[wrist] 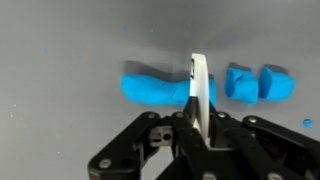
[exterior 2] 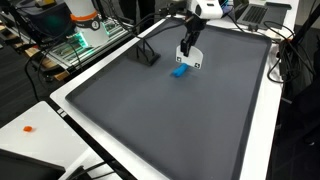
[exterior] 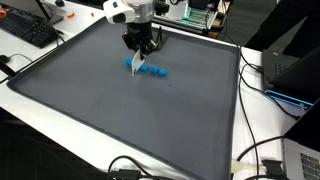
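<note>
My claw [wrist: 198, 118] is shut tight on a white blade [wrist: 199, 80]. The blade stands on a blue roll [wrist: 150, 89]. Two small bits [wrist: 241, 83] lie beside it on the mat [exterior: 100, 110].

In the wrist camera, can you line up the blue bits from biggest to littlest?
Biggest: long blue roll
Then: middle chunk and end chunk, which look about the same
Littlest: tiny crumb
</note>
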### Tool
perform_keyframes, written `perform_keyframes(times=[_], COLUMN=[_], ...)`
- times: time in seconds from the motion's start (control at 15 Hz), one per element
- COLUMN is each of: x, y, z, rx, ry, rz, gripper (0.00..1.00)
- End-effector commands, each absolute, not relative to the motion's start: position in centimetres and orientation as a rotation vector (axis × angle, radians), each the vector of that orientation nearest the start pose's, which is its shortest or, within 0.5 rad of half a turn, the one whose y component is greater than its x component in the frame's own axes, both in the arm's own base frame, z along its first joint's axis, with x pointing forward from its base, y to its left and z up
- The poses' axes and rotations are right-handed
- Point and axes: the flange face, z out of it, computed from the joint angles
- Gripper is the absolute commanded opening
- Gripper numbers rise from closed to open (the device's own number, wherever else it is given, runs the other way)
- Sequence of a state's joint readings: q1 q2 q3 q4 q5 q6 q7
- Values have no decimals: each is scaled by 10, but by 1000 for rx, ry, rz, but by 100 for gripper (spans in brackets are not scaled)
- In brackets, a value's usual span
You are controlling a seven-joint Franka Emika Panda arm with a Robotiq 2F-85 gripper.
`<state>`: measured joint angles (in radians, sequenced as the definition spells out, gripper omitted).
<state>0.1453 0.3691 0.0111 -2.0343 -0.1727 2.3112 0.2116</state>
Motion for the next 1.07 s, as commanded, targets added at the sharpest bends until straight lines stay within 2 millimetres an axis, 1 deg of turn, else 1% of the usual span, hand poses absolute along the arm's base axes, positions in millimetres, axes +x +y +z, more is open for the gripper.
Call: perform_keyframes(times=[0.0,0.87,1.0], x=[579,569,567], y=[81,80,81], z=[238,216,217], rx=[-3281,-3264,-3246], ry=[-131,-126,-120], rz=[151,229,239], gripper=[2,2,2])
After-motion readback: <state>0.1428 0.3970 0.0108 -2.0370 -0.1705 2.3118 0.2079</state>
